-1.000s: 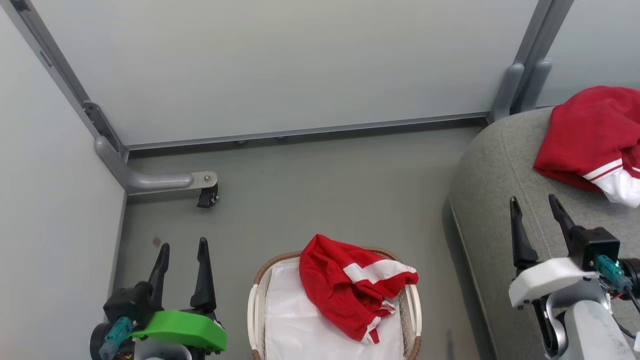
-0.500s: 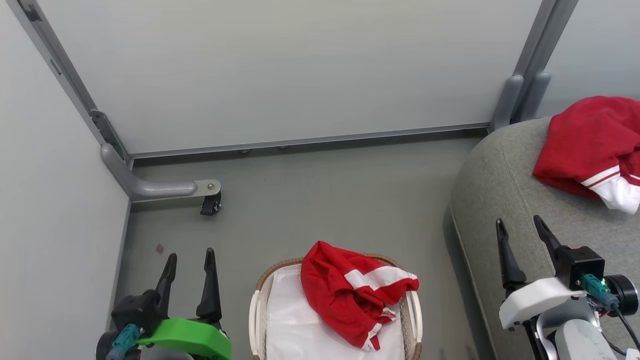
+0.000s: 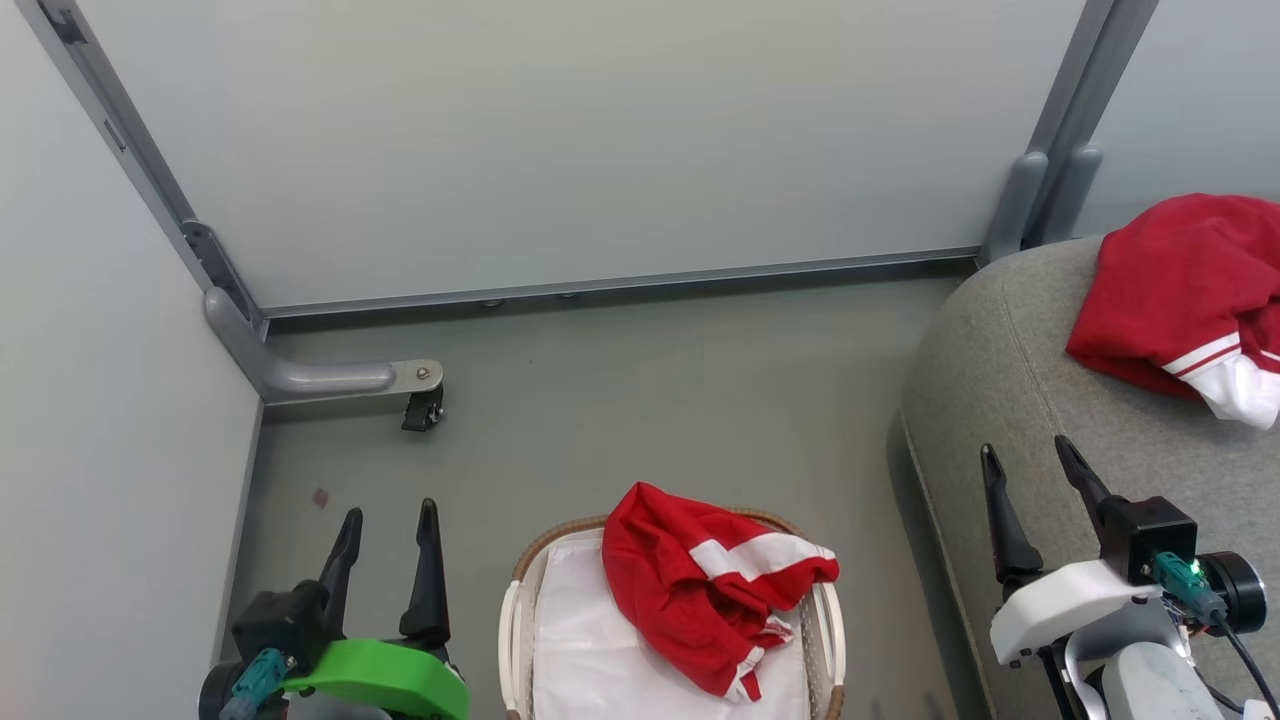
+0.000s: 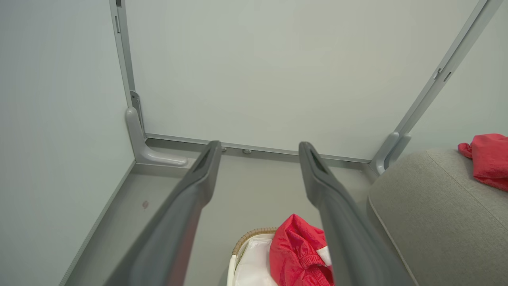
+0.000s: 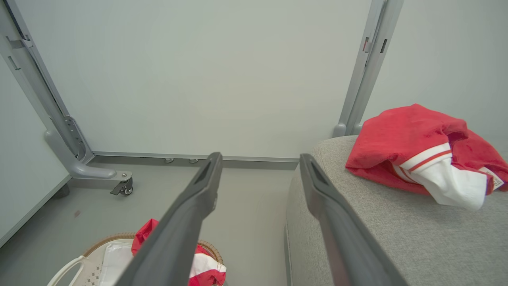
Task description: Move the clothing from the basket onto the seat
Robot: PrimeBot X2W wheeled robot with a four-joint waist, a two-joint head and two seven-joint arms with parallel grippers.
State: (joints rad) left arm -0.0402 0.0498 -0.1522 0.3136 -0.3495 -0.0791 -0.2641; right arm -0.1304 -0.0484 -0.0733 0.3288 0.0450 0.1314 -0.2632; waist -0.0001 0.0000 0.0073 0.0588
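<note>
A red garment with a broad white band (image 3: 705,585) lies crumpled in the oval cream basket (image 3: 513,630) at the bottom centre, over its white liner (image 3: 585,650) and draping its right rim. That garment (image 4: 297,254) and the basket (image 5: 95,250) also appear in the wrist views. A second red garment with white-striped cuff (image 3: 1185,295) rests on the grey seat (image 3: 1010,400) at right, seen too as red cloth (image 5: 412,147). My left gripper (image 3: 390,520) stands open left of the basket, holding nothing. Over the seat's front edge my right gripper (image 3: 1025,455) is open and empty.
Grey partition walls close off the back and left. A metal foot with a black caster (image 3: 420,405) juts out at the left wall. Grey floor (image 3: 650,400) lies between basket, walls and seat.
The head camera has tilted, so the scene has shifted down the picture. My right gripper has drawn back and slightly left; the left has barely moved. Both garments lie as before.
</note>
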